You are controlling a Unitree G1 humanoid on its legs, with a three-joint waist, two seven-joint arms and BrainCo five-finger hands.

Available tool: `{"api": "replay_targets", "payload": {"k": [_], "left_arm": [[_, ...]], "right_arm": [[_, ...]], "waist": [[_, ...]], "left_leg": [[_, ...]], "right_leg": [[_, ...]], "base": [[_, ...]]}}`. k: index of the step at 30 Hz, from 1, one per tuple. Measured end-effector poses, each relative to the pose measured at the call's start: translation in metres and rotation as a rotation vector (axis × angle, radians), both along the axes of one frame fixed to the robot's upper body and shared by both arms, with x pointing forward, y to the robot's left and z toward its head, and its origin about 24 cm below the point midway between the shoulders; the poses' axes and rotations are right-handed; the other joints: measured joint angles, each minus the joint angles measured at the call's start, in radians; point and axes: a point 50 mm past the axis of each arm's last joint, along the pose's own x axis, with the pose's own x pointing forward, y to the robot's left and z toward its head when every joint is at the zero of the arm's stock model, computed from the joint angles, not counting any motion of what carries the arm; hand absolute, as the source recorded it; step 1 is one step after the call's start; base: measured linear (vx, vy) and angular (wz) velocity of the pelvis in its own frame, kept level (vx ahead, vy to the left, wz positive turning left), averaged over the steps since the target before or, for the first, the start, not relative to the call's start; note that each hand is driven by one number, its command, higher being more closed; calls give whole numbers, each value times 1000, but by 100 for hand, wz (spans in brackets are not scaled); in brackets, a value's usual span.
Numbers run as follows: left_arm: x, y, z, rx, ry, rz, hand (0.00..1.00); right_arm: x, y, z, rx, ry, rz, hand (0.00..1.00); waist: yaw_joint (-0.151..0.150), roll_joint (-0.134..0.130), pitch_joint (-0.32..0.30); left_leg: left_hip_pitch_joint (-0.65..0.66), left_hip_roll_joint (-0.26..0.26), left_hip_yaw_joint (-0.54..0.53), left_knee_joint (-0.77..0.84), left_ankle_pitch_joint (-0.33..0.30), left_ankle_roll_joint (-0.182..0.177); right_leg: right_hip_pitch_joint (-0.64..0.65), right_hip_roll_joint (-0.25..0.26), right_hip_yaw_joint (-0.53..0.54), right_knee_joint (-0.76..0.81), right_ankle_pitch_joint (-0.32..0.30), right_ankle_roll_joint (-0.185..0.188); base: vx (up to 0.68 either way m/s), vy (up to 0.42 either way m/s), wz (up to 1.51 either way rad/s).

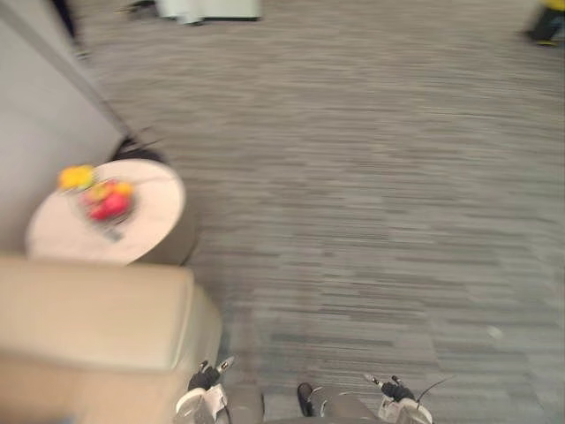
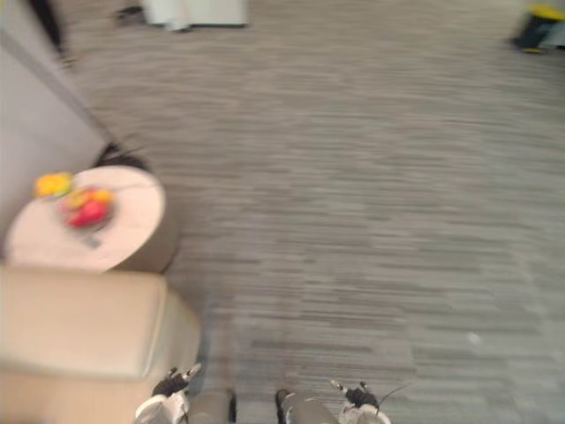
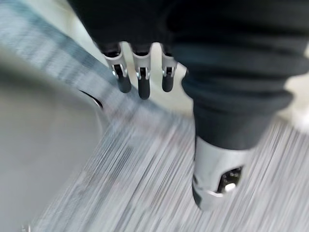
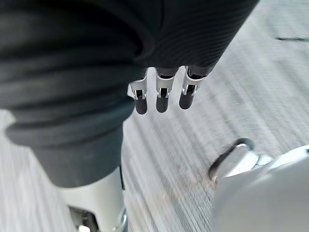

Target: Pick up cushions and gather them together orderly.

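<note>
- The left hand [image 1: 204, 378] hung low over the grey carpet [image 1: 371, 194]. Its fingers [image 3: 140, 79] were straight and loosely spread, the thumb was apart, and it held nothing.
- The right hand [image 1: 396, 388] hung at about the same height, well apart from the left. Its fingers [image 4: 162, 95] were also straight and relaxed, and it too was empty.
- A beige padded seat [image 1: 97, 318] stood just beside the left hand, on the side away from the right hand. Whether its top was a loose cushion could not be told.
- Past that seat, farther ahead of the left hand, stood 1 round pale table [image 1: 154, 234] against a grey wall [image 1: 40, 132].
- On the table lay red fruit [image 1: 108, 207] and, touching or just beside it, yellow fruit [image 1: 76, 177]; blur hid more.
- Far ahead of both hands, a white thing [image 1: 210, 9] stood on the carpet.
- Far ahead of the right hand was a yellow and dark thing [image 1: 549, 19].
</note>
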Motion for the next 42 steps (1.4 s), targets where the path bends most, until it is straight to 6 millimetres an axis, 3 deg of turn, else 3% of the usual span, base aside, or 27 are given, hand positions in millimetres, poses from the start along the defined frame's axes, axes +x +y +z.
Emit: {"api": "replay_targets", "payload": {"k": [3, 6, 7, 10, 12, 14, 15, 16, 17, 18, 19, 20, 22, 24, 26, 27, 28, 29, 30, 32, 33, 35, 36, 37, 38, 41, 42], "left_arm": [[6, -6, 0, -11, 1, -25, 0], [7, -13, -1, -24, 3, -35, 0], [10, -14, 0, -28, -2, -38, 0], [10, -22, -3, -37, 27, -84, 0], [14, -31, -2, -56, 22, -106, 0], [16, -33, -2, -55, 17, -116, 0], [17, -35, -1, -55, 5, -117, 0], [18, -36, 0, -55, -2, -114, 0], [18, -36, 1, -56, -14, -106, 0], [21, -37, 3, -58, -27, -117, 0], [22, -37, 3, -54, -34, -118, 0], [27, -35, 7, -43, -60, -116, 0], [27, -33, 8, -35, -72, -111, 0], [28, -32, 10, -30, -87, -104, 0], [24, -31, 8, -30, -78, -100, 0], [23, -29, 8, -25, -72, -99, 0], [20, -24, 6, -13, -57, -107, 0], [19, -22, 6, -10, -53, -110, 0], [18, -20, 6, -5, -47, -112, 0], [15, -18, 4, -2, -32, -110, 0], [11, -17, 3, -1, -19, -110, 0], [10, -22, 2, -10, -7, -128, 0], [11, -24, 1, -15, -7, -129, 0], [13, -26, 1, -13, 3, -157, 0], [13, -26, 1, -11, 5, -166, 0], [18, -20, 2, 24, 7, -224, 0], [15, -17, 1, 28, 23, -225, 0]], "right_arm": [[3, -1, 2, -3, -21, -2, 0], [5, -3, 3, -1, -37, -21, 0], [9, -3, 4, 5, -49, -31, 0], [24, -9, 7, 8, -76, -66, 0], [15, -18, 5, 1, -44, -106, 0], [3, -20, 2, 4, -18, -140, 0], [-6, -21, 0, 1, 0, -146, 0], [-9, -21, 0, 0, 7, -139, 0], [-8, -17, -1, 0, 9, -108, 0], [-4, -20, 1, -14, 3, -81, 0], [-3, -20, 1, -16, 2, -75, 0], [0, -18, 1, -11, -4, -75, 0], [1, -17, 2, -6, -8, -86, 0], [9, -16, 4, 3, -42, -107, 0], [11, -16, 5, 6, -47, -115, 0], [10, -16, 4, 11, -38, -119, 0], [6, -16, 3, 14, -25, -128, 0], [4, -16, 2, 15, -20, -135, 0], [-2, -20, 1, 12, -9, -164, 0], [-4, -22, 1, 9, -6, -167, 0], [-3, -19, 1, 13, -10, -148, 0], [0, -12, 1, 26, -18, -115, 0], [5, -14, 3, 20, -37, -110, 0], [11, -15, 5, 15, -50, -106, 0], [11, -16, 5, 14, -51, -107, 0], [6, -16, 3, 18, -32, -122, 0], [-2, -18, 0, 21, -5, -150, 0]], "waist": [[-4, 1, 4], [-9, 12, 4], [-7, 18, 2], [-13, 64, 25], [-23, 84, 32], [-23, 88, 31], [-27, 88, 31], [-27, 87, 31], [-16, 77, 35], [-7, 90, 42], [-1, 90, 42], [20, 80, 46], [37, 78, 46], [47, 83, 43], [50, 88, 40], [51, 83, 34], [47, 62, 4], [46, 51, -2], [47, 34, -7], [49, 31, -8], [45, 37, -5], [45, 53, -2], [44, 61, 0], [40, 77, 14], [34, 80, 15], [-12, 48, 26], [-29, 36, 27]], "left_leg": [[68, 14, 108, -6, -3, 6], [177, 12, 236, -84, -3, 5], [188, 15, 262, -107, -1, 5], [222, 15, 260, -176, 15, -19], [259, -1, 243, -189, 51, -37], [269, 11, 222, -98, 72, -53], [229, 35, 193, 82, 79, -50], [192, 52, 173, 187, 96, -31], [77, 84, 113, 446, 161, 39], [-40, 93, 44, 633, 104, 64], [-69, 87, 30, 653, 83, 62], [-149, 50, 14, 609, 27, 37], [-176, 20, 7, 467, 10, 33], [-189, -46, -94, 87, 46, 2], [-186, -55, -140, -61, 91, -25], [-178, -61, -145, -72, 176, -13], [-177, -92, -135, -61, 185, 28], [-175, -99, -115, -57, 170, 32], [-150, -114, -69, -49, 143, 57], [-80, -122, -4, -64, 112, 86], [-12, -123, 30, -90, 100, 97], [71, -114, 50, -138, 95, 98], [113, -107, 66, -173, 94, 98], [202, -93, 85, -255, 94, 97], [211, -90, 86, -268, 94, 97], [240, -95, 56, -295, 89, 88], [253, -107, 22, -296, 72, 60]], "right_leg": [[-46, -39, -139, 69, 31, 36], [-42, -132, -433, -5, 44, -12], [-43, -128, -502, -62, 60, -39], [-36, -91, -546, -132, 89, -61], [-12, -79, -516, -144, 90, -95], [55, -75, -511, -186, 89, -98], [116, -65, -494, -223, 84, -106], [141, -61, -486, -238, 78, -116], [191, -57, -451, -269, 48, -159], [218, -37, -400, -274, 22, -189], [221, -36, -384, -272, 14, -196], [248, -41, -309, -267, 5, -193], [266, -46, -245, -275, -4, -185], [294, -48, -119, -291, -23, -168], [308, -47, -67, -310, -31, -153], [322, -52, -10, -313, -51, -133], [323, -86, 31, -303, -71, -100], [320, -99, 41, -293, -74, -88], [306, -119, 59, -233, -80, -53], [260, -131, 53, -70, -90, 71], [192, -129, 20, 106, -70, 210], [99, -136, -83, 273, -74, 190], [57, -145, -146, 299, -82, 152], [14, -155, -269, 223, -100, 77], [3, -155, -295, 184, -97, 67], [-46, -154, -345, -149, 49, 30], [-45, -157, -318, -258, 150, 28]], "base": [[212, 109, -130], [202, 48, -124], [212, -33, -127], [218, -121, -128], [247, -117, -71], [225, -102, -43], [158, -75, -25], [187, -75, -46], [131, 24, -80], [120, 64, -88], [144, 99, -135], [145, 95, -129], [170, 115, -127], [261, 192, -150], [348, 244, -122], [549, 371, -114], [476, 319, -104], [509, 275, -83], [486, 245, -84], [487, 245, -91], [371, 178, -99], [333, 162, -86], [285, 119, -67], [272, 93, -58], [265, 37, -26], [285, -54, 36], [264, -105, 55]]}}
